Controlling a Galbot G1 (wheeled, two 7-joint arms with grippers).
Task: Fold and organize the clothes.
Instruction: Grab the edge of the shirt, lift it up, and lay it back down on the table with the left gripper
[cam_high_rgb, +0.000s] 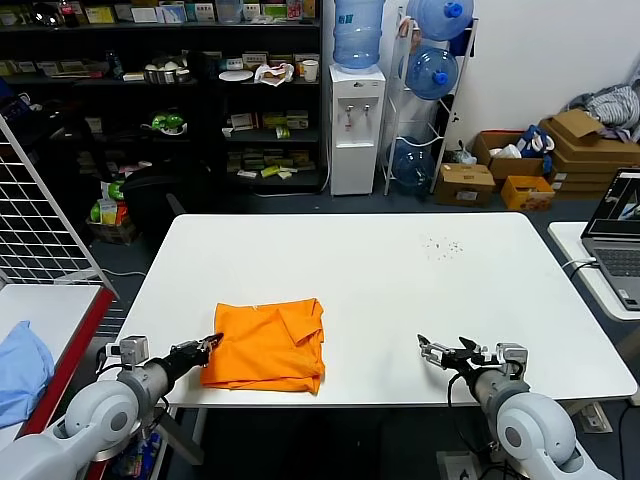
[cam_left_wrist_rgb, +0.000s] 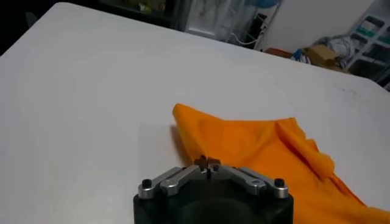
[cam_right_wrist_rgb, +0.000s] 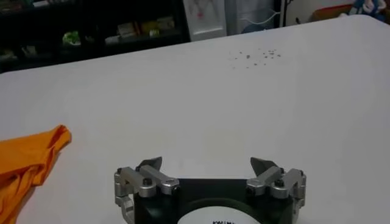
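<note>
The clothes, one bright orange T-shirt (cam_high_rgb: 265, 345), lie folded into a rough square near the table's front edge, left of centre, with no lettering showing. My left gripper (cam_high_rgb: 213, 342) is at the shirt's left edge, low over the table. In the left wrist view its fingertips (cam_left_wrist_rgb: 207, 163) meet right on the border of the orange fabric (cam_left_wrist_rgb: 262, 146), pinching that edge. My right gripper (cam_high_rgb: 430, 350) hovers over bare table to the right of the shirt, well apart from it. It (cam_right_wrist_rgb: 207, 164) stands open and holds nothing; a corner of the shirt (cam_right_wrist_rgb: 24, 158) shows far off.
The white table (cam_high_rgb: 400, 280) carries small dark specks (cam_high_rgb: 440, 247) at its far right. A light blue cloth (cam_high_rgb: 20, 365) lies on a side table at the left. A laptop (cam_high_rgb: 620, 235) sits on another table at the right. Shelves and water bottles stand behind.
</note>
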